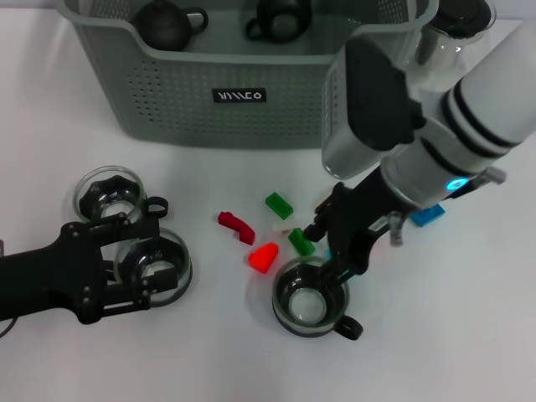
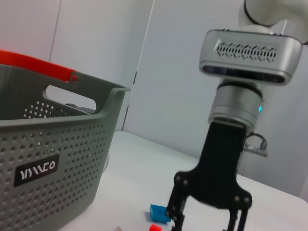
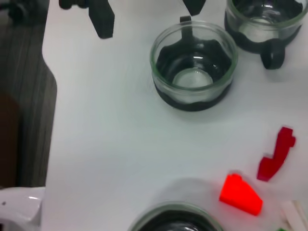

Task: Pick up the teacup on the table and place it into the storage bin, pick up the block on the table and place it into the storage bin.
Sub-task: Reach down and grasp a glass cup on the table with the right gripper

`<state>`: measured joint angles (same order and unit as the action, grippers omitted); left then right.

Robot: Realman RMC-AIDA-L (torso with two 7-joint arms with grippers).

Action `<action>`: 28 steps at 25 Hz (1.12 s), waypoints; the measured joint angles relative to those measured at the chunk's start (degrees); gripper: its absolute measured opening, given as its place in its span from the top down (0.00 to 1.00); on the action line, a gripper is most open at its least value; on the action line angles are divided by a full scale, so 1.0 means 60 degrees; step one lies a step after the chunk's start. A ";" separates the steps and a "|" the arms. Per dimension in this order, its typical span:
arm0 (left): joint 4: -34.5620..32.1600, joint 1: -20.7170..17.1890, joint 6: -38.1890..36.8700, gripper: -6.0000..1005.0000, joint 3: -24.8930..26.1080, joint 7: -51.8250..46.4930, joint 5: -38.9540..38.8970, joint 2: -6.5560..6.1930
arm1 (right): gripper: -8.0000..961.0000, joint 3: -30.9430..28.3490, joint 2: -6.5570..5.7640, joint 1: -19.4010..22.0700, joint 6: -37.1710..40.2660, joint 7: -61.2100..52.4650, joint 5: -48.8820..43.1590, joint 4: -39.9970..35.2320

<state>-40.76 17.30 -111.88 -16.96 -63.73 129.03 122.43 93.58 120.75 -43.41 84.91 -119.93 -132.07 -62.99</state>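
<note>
The grey-green storage bin (image 1: 251,92) stands at the back, with the same storage bin (image 2: 53,159) seen in the left wrist view. A glass teacup (image 1: 310,303) with a black base sits near the front. My right gripper (image 1: 331,251) hangs open just above its far rim. Its spread fingers (image 2: 175,211) show in the left wrist view. Two more teacups sit at the left: one (image 1: 107,194) farther back, one (image 1: 157,266) below my open left gripper (image 1: 142,251). Blocks lie between: red (image 1: 264,257), dark red (image 1: 236,226), green (image 1: 279,204), green (image 1: 301,241), blue (image 1: 427,215).
A dark teapot (image 1: 163,23) and a dark cup (image 1: 280,18) lie inside the bin. A clear glass pitcher with a black lid (image 1: 456,25) stands at the bin's right end, behind my right arm. A cream block (image 1: 285,224) lies among the coloured ones.
</note>
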 joint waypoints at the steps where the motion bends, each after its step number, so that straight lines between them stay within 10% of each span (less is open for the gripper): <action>1: 0.0000 0.0000 0.0012 0.24 0.0001 0.0002 -0.0003 0.0000 | 0.38 0.0045 0.0000 -0.0018 -0.0123 0.0068 0.0132 0.0172; 21: 0.0081 0.0018 0.0085 0.24 -0.0017 0.0002 -0.0046 0.0015 | 0.48 0.0247 -0.0055 -0.0416 -0.1056 0.0096 0.0680 0.1765; 28: 0.0087 0.0018 0.0080 0.24 -0.0006 0.0002 -0.0046 0.0014 | 0.78 0.0244 -0.0060 -0.0410 -0.0988 -0.0050 0.0654 0.1772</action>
<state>-40.24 17.40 -111.39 -17.00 -63.72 128.75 122.52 95.04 120.39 -45.87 78.98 -120.23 -128.14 -52.35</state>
